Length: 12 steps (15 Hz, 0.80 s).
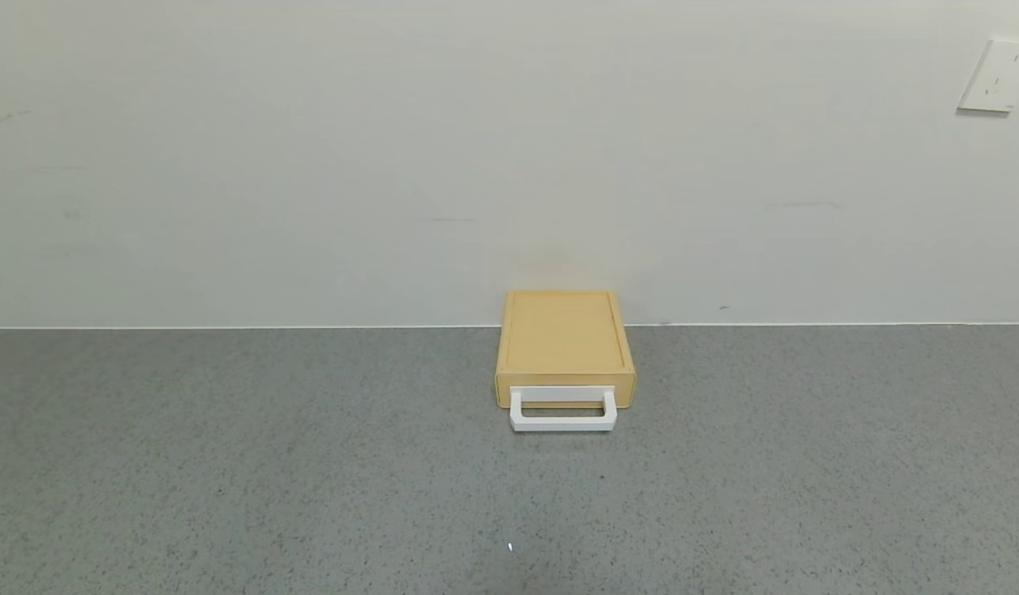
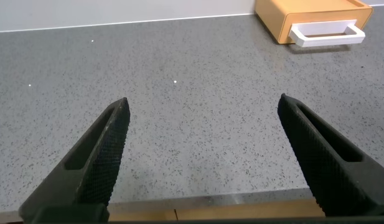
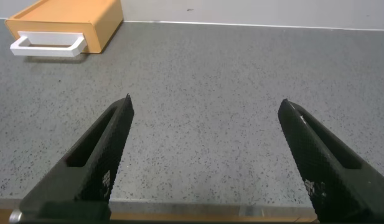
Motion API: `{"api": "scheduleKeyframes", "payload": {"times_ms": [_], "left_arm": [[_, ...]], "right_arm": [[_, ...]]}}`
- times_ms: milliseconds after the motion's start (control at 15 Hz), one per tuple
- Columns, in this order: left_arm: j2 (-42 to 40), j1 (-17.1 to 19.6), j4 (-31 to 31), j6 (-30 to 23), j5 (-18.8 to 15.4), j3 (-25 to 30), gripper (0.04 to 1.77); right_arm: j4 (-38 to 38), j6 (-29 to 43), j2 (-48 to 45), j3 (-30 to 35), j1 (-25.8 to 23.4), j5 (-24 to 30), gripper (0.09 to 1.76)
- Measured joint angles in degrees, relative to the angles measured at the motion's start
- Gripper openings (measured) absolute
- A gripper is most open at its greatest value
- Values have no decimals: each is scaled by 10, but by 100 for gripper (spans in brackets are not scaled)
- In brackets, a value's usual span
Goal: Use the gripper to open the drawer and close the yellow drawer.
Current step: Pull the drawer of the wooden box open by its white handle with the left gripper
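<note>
The yellow drawer (image 1: 565, 343) is a small flat mustard box against the wall at the back middle of the grey counter. Its tray sits pushed in, and its white loop handle (image 1: 563, 411) sticks out toward me. The box also shows in the left wrist view (image 2: 313, 17) and the right wrist view (image 3: 67, 23). Neither arm shows in the head view. My left gripper (image 2: 204, 109) is open and empty above the counter's front edge. My right gripper (image 3: 206, 109) is open and empty, also by the front edge, far from the handle (image 3: 48, 45).
The grey speckled counter (image 1: 311, 463) runs to a pale wall. A white wall socket (image 1: 995, 76) sits at the upper right. A wooden strip edges the counter's front (image 2: 229, 211).
</note>
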Motion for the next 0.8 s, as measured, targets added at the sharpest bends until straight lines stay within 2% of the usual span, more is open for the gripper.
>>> {"api": "scheduleKeyframes", "payload": {"times_ms": [467,800], "left_arm": [[0,0,0,-1,0,0,172],[0,0,5,24,-7,-9,172]], "right_arm": [[1,-1,0,0,-1,0,171],[1,-1,0,0,-1,0,171]]}}
